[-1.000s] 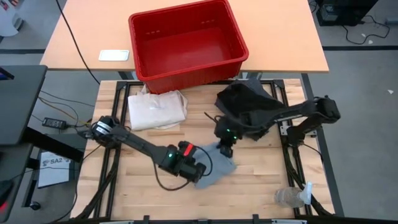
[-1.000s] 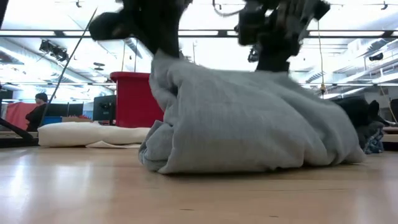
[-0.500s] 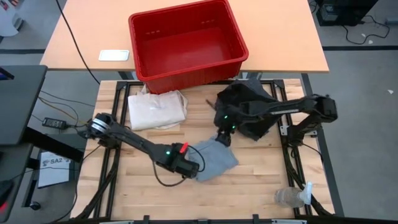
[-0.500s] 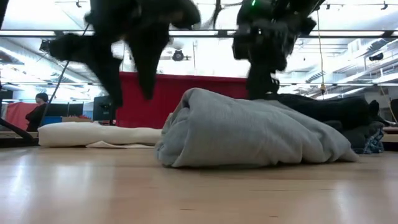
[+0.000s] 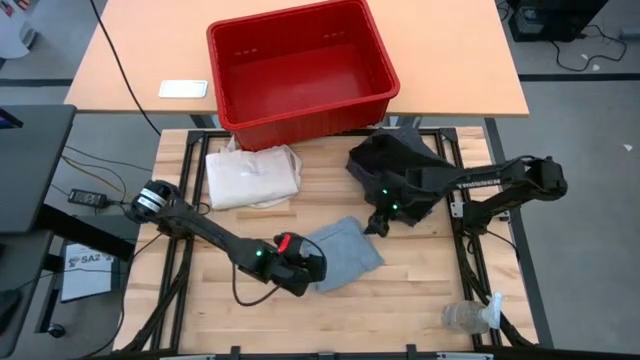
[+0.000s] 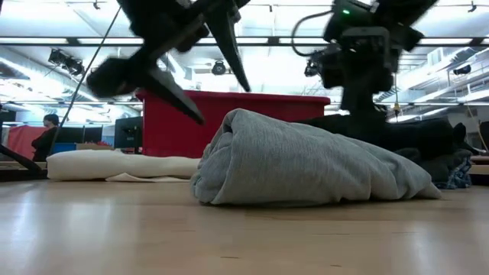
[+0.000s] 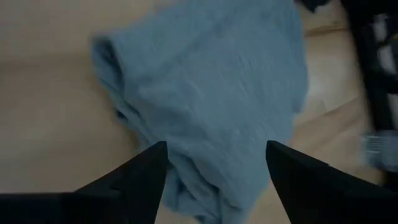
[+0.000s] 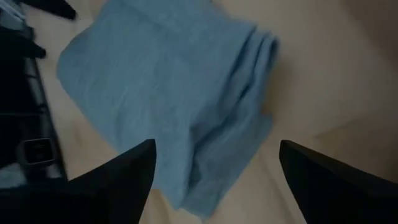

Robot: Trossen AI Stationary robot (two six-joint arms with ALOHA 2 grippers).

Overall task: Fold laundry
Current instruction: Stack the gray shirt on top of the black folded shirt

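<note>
T-shirt [image 5: 340, 253], light grey and folded into a bundle, lies at the centre of the high view on the table [image 5: 400, 305], held by neither arm. The left gripper [image 5: 303, 272] hangs at the bundle's lower-left edge, jaws apart, cloth showing between its fingers [image 7: 134, 180] in the wrist view. The right gripper [image 5: 379, 224] sits just off the bundle's upper-right corner, jaws spread wide and empty; its wrist view shows the shirt lying beyond the fingers [image 8: 118, 180]. In the low view the bundle rests centre frame, both grippers raised above it. A dark garment pile [image 5: 390, 165] lies at upper right, a red bin [image 5: 300, 70] at top centre, a cream bag [image 5: 252, 175] at left.
</note>
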